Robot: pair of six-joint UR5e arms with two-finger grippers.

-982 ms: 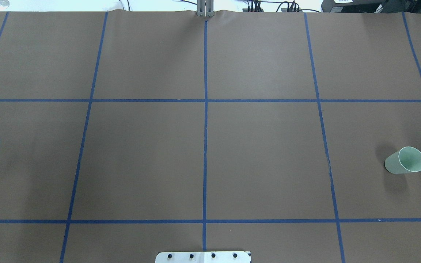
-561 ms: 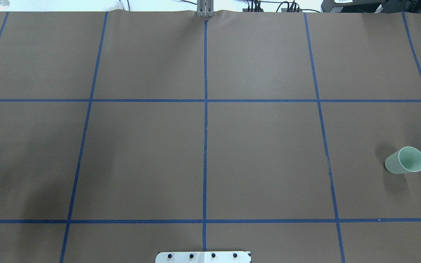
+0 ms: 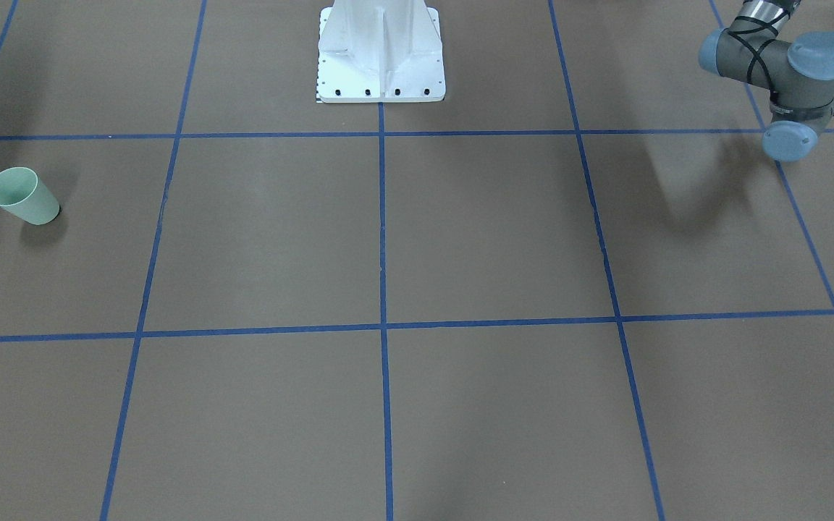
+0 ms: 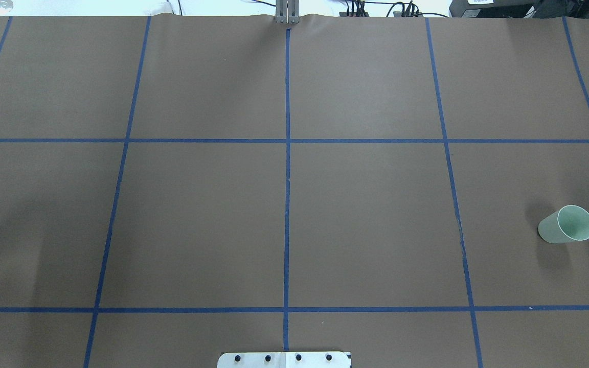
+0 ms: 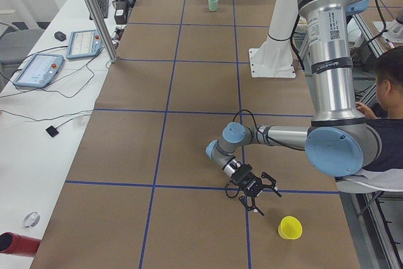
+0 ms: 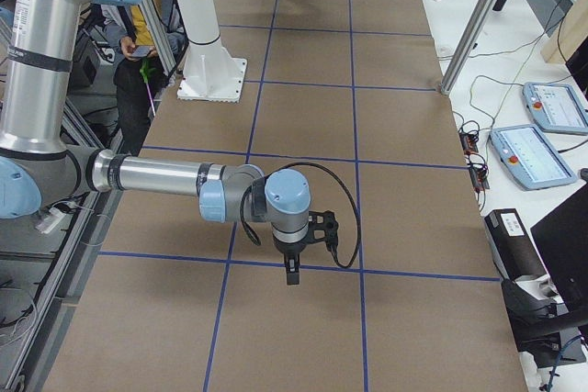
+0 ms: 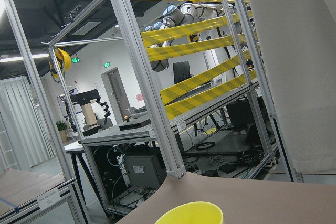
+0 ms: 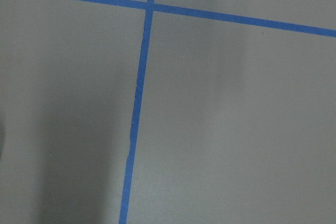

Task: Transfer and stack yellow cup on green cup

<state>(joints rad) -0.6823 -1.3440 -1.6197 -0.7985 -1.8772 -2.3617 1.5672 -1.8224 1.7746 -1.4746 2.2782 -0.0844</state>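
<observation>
The yellow cup stands upright near the table's left end; its rim fills the bottom of the left wrist view. My left gripper hangs low just beside it, apart from it; it is open. The green cup stands upright and alone at the table's right end, and also shows in the front view. My right gripper points down over bare table near a blue tape line; it is open. Neither gripper shows in the overhead view.
The white robot base plate sits at the near middle edge. Blue tape lines grid the brown table. A seated person is beside the left arm. Tablets and an aluminium post stand along the far edge.
The left arm's blue-grey joints, at the overhead view's left edge earlier, have slid out of that view to the left. The green cup has not moved.
</observation>
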